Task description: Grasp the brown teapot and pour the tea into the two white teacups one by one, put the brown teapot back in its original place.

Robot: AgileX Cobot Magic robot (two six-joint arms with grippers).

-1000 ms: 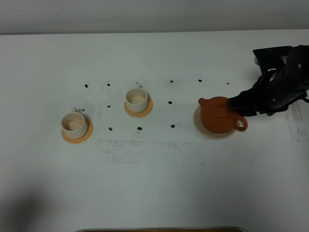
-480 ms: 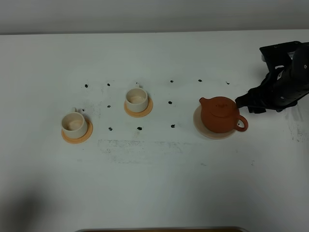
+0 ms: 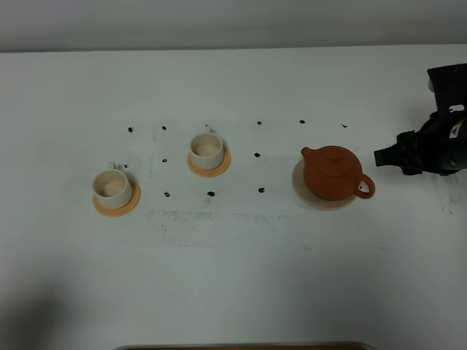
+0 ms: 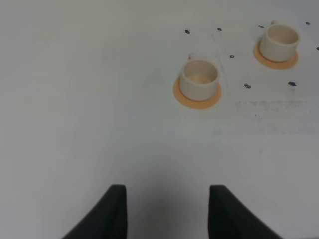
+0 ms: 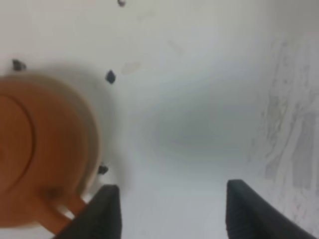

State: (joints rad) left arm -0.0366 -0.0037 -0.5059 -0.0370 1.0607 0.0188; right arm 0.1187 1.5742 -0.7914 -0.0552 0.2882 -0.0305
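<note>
White worktop (image 3: 233,277). Right gripper (image 3: 381,155): jaws wide apart, nothing between them, hanging near the worktop's right edge. Left gripper (image 4: 168,199): jaws apart, empty, over bare worktop.

Brown teapot (image 3: 332,173): upright on its beige saucer (image 3: 297,186), toward the right edge, with the handle facing the right gripper and not touching it.

White teacups: one teacup (image 3: 206,150) is nearer the far edge, the other teacup (image 3: 112,187) nearer the left edge. Each sits on an orange coaster (image 3: 117,210). Small black marks (image 3: 260,190) are scattered between.

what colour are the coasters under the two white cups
The coasters are orange, plain with no pattern; the left wrist view shows them best.
</note>
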